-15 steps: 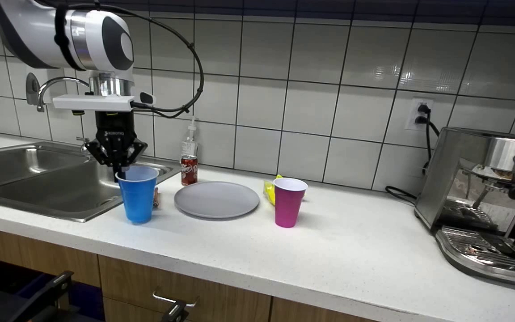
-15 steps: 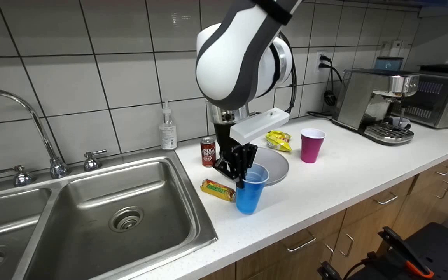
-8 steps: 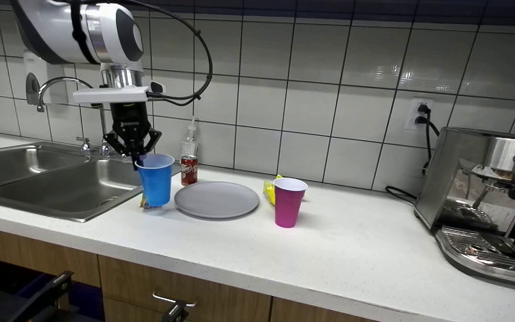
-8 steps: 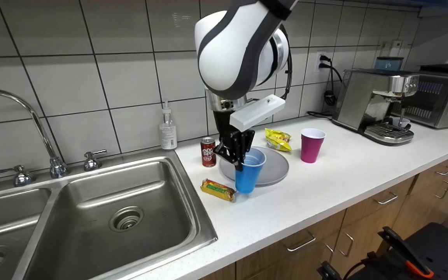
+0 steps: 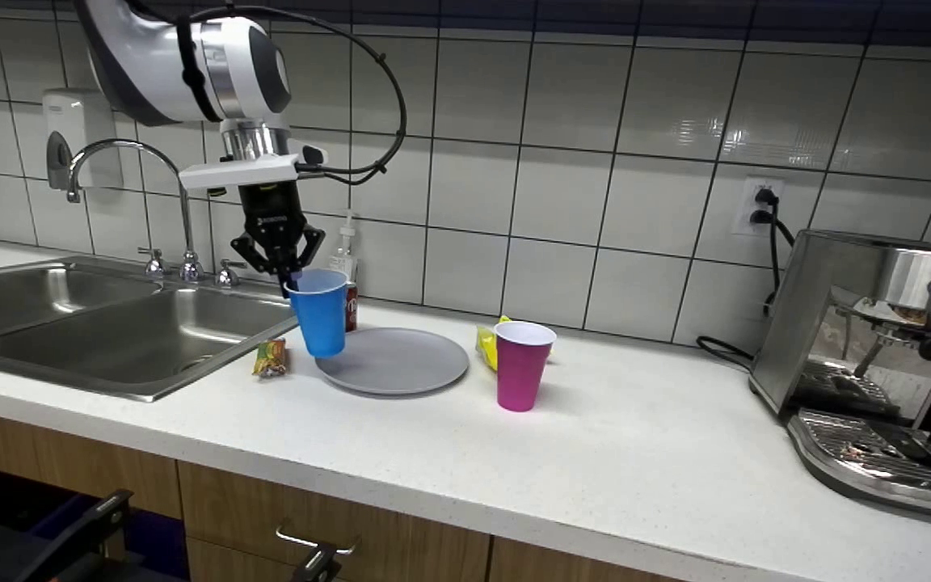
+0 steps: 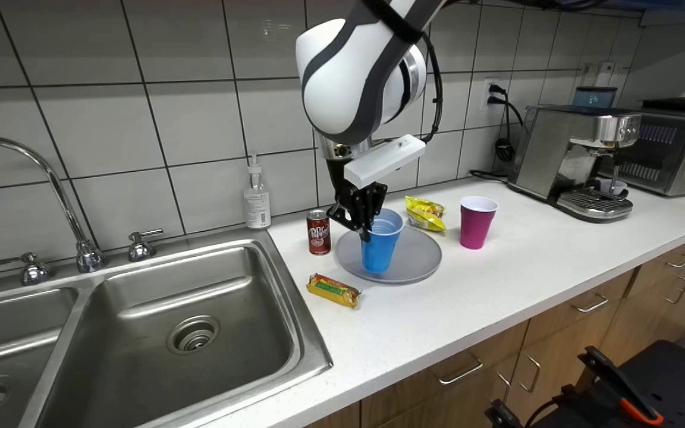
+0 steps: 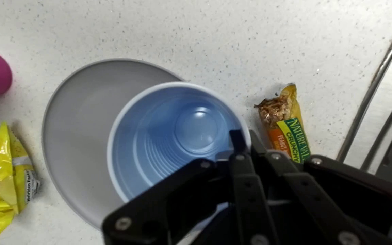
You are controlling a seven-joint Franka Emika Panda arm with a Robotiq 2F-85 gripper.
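Note:
My gripper (image 5: 289, 288) is shut on the near-left rim of a blue cup (image 5: 320, 325). In the wrist view one finger of the gripper (image 7: 247, 137) is inside the cup (image 7: 158, 136) and the other outside; the cup looks empty. The cup hangs slightly tilted, raised over the left part of a grey plate (image 5: 425, 364). The cup (image 6: 380, 252) also overlaps the plate (image 6: 420, 267) in an exterior view. A granola bar in a yellow-green wrapper (image 6: 333, 290) lies on the counter beside the plate, near the gripper in the wrist view (image 7: 286, 127).
A magenta cup (image 5: 520, 372) stands right of the plate, with a yellow snack bag (image 6: 426, 214) near it. A red soda can (image 6: 319, 233) and a soap bottle (image 6: 257, 205) stand behind. The steel sink (image 6: 314, 351) borders the counter. A coffee machine (image 6: 556, 154) stands farther along.
My gripper has carried the blue cup up and towards the plate, away from the counter's front edge. The granola bar, partly hidden before, now shows fully. The other things have not moved.

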